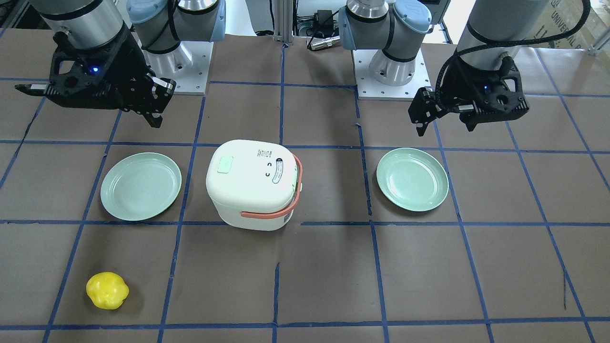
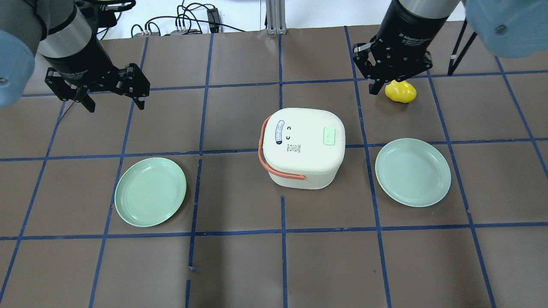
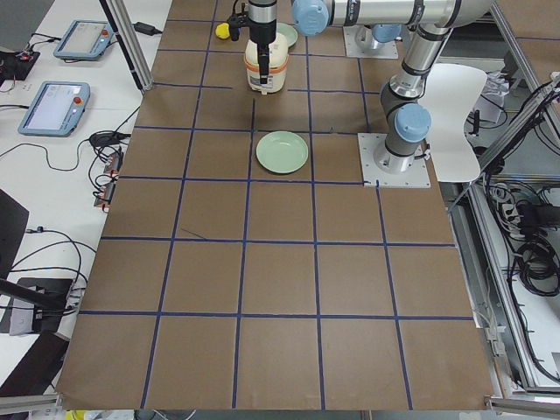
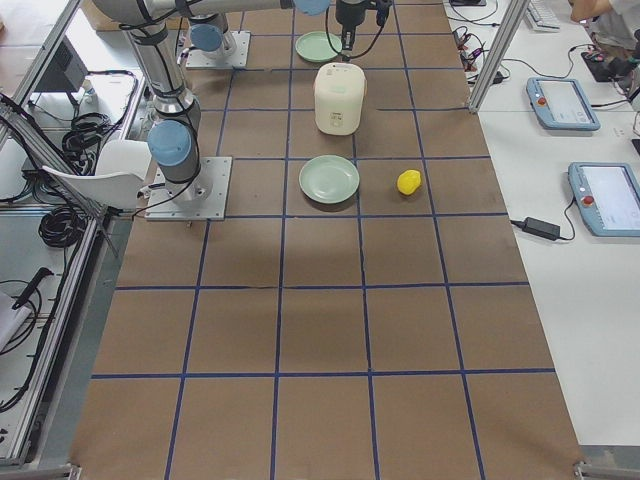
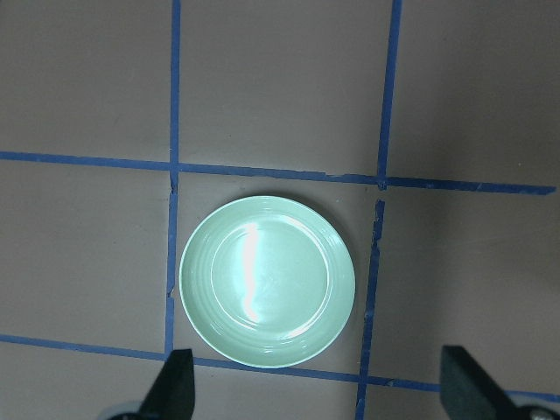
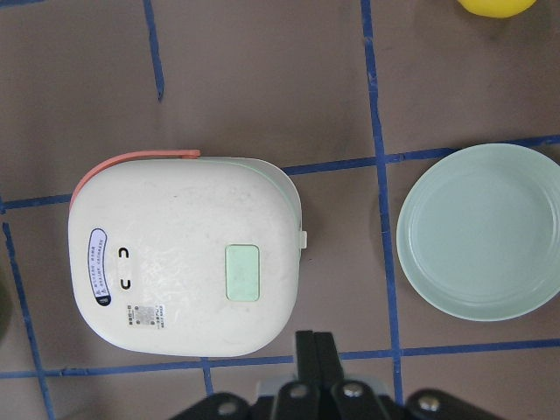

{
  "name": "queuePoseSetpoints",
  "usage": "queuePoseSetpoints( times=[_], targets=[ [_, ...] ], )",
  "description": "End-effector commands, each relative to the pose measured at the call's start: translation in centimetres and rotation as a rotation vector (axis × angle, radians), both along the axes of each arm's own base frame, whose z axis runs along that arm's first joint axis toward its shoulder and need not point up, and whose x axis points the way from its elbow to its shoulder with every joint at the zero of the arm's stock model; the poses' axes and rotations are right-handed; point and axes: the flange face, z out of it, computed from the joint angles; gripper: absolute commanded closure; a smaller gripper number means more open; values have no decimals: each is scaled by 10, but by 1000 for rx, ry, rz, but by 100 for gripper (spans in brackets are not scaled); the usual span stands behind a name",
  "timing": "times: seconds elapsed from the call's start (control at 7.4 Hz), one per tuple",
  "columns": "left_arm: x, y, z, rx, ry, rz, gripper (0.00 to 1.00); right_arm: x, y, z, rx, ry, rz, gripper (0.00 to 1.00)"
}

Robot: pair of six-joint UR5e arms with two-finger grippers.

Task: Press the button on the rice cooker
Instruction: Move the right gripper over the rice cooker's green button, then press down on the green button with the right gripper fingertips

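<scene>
The white rice cooker (image 2: 304,147) with a salmon handle stands mid-table, lid closed. Its pale green button (image 2: 329,137) is on the lid's top, toward my right arm; it also shows in the right wrist view (image 6: 242,271) and the front view (image 1: 224,165). My right gripper (image 2: 372,89) is shut and empty, held high above the table beside the cooker; in its wrist view (image 6: 313,348) the fingers are together just off the cooker's edge. My left gripper (image 2: 114,102) is open and empty, high above the left plate (image 5: 267,293).
Two pale green plates lie on either side of the cooker, one on my left (image 2: 150,191) and one on my right (image 2: 413,172). A yellow lumpy object (image 2: 401,92) lies at the far right, beyond the right plate. Blue tape lines grid the brown table.
</scene>
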Motion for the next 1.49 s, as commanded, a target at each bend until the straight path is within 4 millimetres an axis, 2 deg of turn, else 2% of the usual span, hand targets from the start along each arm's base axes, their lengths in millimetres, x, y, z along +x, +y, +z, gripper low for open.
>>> queuePoseSetpoints(
  times=[0.0,0.14,0.27,0.41,0.54,0.68,0.81,1.35],
  targets=[
    [0,0,0,0,0,0,0,32,6,-10,10,10,-1,87],
    [0,0,0,0,0,0,0,36,8,-14,13,10,-7,89],
    [0,0,0,0,0,0,0,45,17,-27,42,22,-2,94],
    [0,0,0,0,0,0,0,59,21,-35,-5,77,-34,98],
    [0,0,0,0,0,0,0,72,21,-44,-28,102,-13,98],
    [0,0,0,0,0,0,0,75,24,-62,20,106,-37,98],
    [0,0,0,0,0,0,0,74,28,-91,52,114,-51,97],
    [0,0,0,0,0,0,0,69,36,-129,34,107,-51,97]
  ],
)
